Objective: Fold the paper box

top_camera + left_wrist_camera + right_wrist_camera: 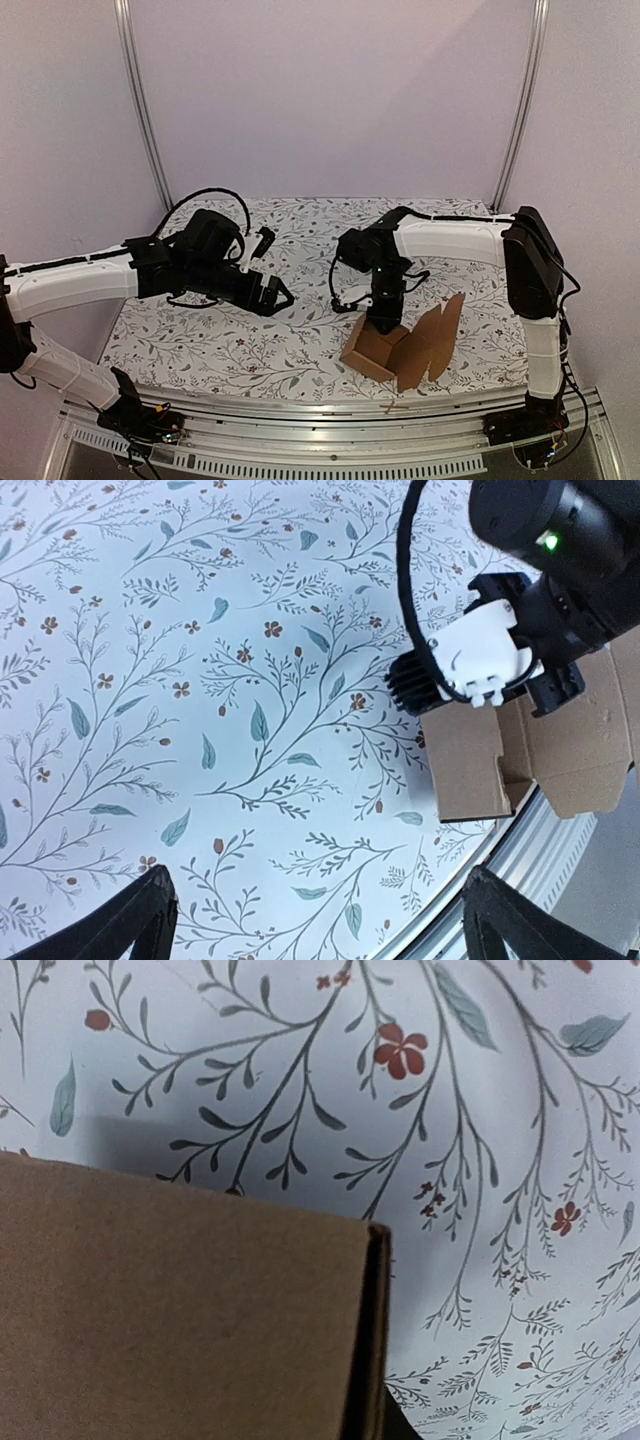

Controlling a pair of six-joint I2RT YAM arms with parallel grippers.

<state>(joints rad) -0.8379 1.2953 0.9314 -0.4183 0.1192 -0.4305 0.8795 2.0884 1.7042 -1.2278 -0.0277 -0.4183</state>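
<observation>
The paper box (pixel 372 350) is brown cardboard, partly folded, near the table's front edge right of centre, with scalloped flaps (pixel 436 338) standing up on its right. It also shows in the left wrist view (pixel 468 762) and fills the lower left of the right wrist view (pixel 180 1310). My right gripper (pixel 386 320) points down into the box and is opening to let go of a doubled wall whose edge (pixel 374 1340) runs to the bottom of the frame; its fingers are almost hidden. My left gripper (pixel 281 294) is open and empty, hovering above the table left of the box, fingers (pixel 140 920) wide apart.
The floral tablecloth (pixel 220 345) covers the table. The metal rail at the front edge (pixel 330 412) lies just below the box. A cable loops beside the right wrist (pixel 408 570). White walls and two upright posts (pixel 148 130) close the back.
</observation>
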